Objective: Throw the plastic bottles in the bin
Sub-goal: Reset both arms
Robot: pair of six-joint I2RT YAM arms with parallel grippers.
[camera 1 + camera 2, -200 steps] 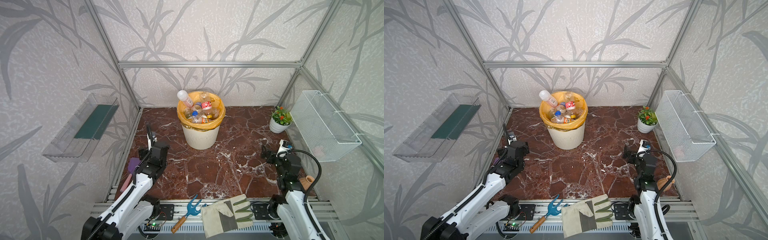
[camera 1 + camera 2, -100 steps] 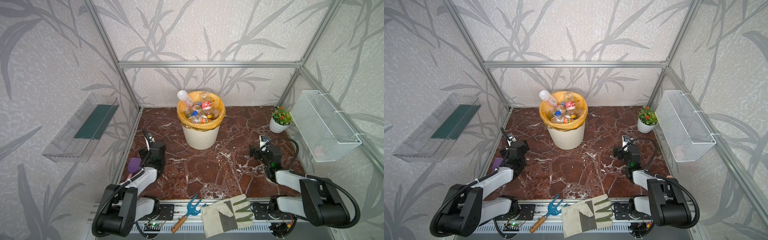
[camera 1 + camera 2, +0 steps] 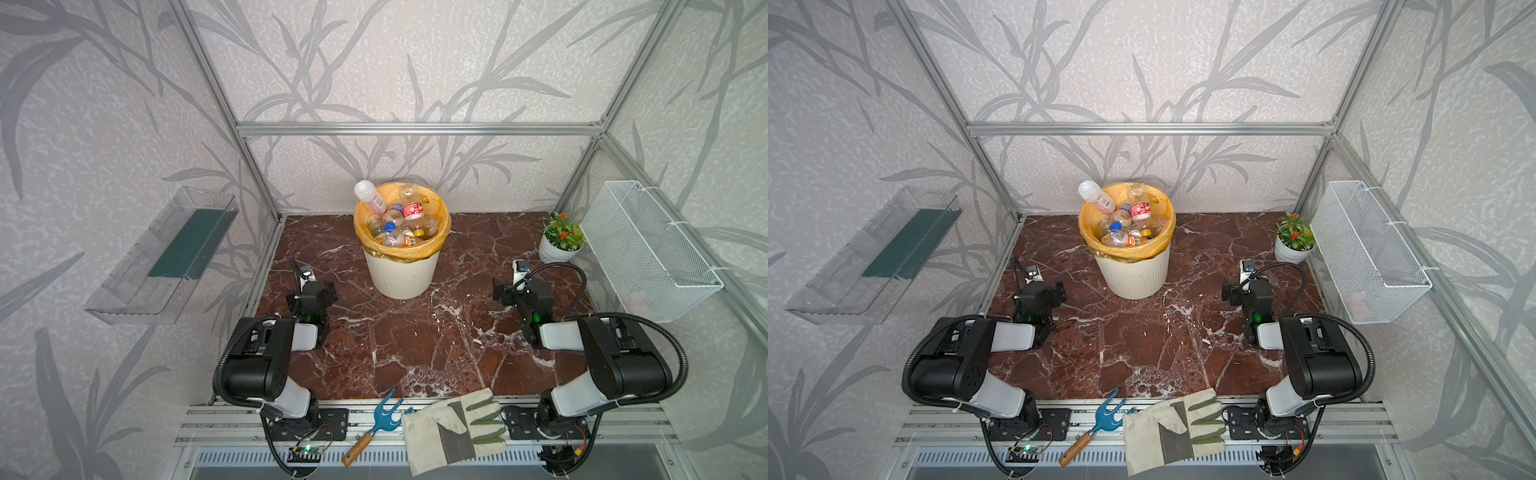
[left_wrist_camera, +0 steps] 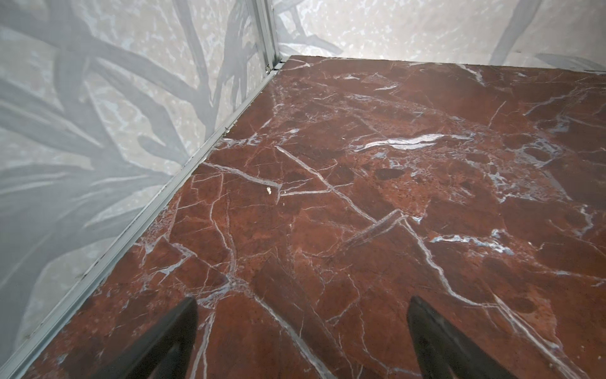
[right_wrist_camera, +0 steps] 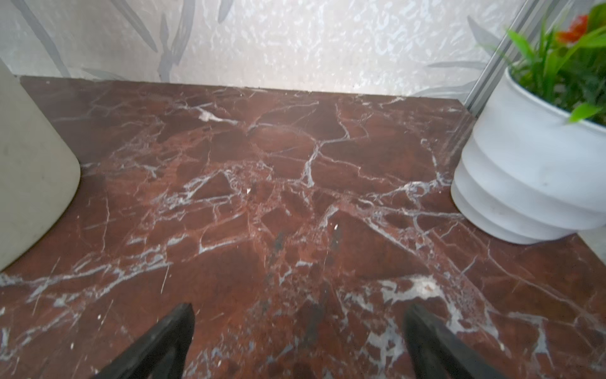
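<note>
The bin point(image 3: 402, 272) point(image 3: 1134, 274), cream and ribbed with a yellow bag, stands at the back middle of the marble floor. Its wall edges the right wrist view point(image 5: 32, 157). Several plastic bottles point(image 3: 399, 226) point(image 3: 1126, 226) fill it, and a clear bottle with a white cap point(image 3: 368, 196) point(image 3: 1096, 198) leans over its rim. My left gripper point(image 3: 314, 286) point(image 3: 1044, 291) point(image 4: 303, 303) is open and empty, low over bare floor to the bin's left. To the bin's right, my right gripper point(image 3: 510, 291) point(image 3: 1241, 291) point(image 5: 298, 310) is open and empty too.
A white flowerpot with a plant point(image 3: 557, 251) point(image 5: 524, 183) stands at the back right, under a white wire basket point(image 3: 648, 249). A clear shelf point(image 3: 166, 257) hangs on the left wall. A work glove point(image 3: 453, 424) and a blue hand fork point(image 3: 384, 417) lie on the front rail.
Both arms have folded down and back toward their bases, bringing the grippers low over the floor. Both grippers stayed open. The bottles and the bin have not moved.
</note>
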